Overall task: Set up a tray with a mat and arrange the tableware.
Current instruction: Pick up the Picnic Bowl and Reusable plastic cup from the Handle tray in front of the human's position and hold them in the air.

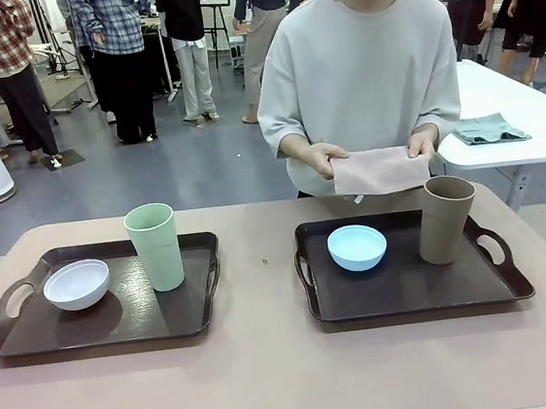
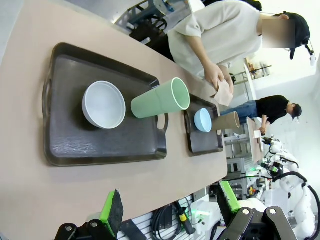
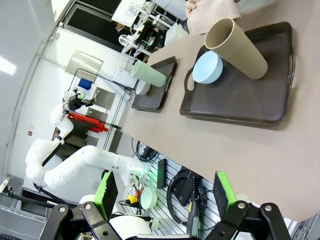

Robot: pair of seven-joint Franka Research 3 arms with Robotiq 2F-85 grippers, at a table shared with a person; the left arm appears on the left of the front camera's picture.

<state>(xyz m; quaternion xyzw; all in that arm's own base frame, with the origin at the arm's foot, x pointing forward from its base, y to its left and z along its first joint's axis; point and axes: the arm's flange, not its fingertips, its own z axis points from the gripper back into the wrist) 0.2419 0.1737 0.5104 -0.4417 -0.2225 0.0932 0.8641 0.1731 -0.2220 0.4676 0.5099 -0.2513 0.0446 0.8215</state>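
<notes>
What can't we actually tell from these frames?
- Mat: front view, held folded, so its full size stays hidden; right wrist view, cut off by the top edge.
- Dark speck on the table: front view, too small to identify.
- Left tray: front view, floor behind the green tumbler hidden.

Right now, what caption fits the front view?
Left tray holds white bowl and green tumbler; right tray holds blue bowl and tan tumbler; person holds pink mat.

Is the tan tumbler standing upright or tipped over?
Upright. The tan tumbler stands on its base on the right-hand tray, mouth up, beside the light blue bowl.
</notes>
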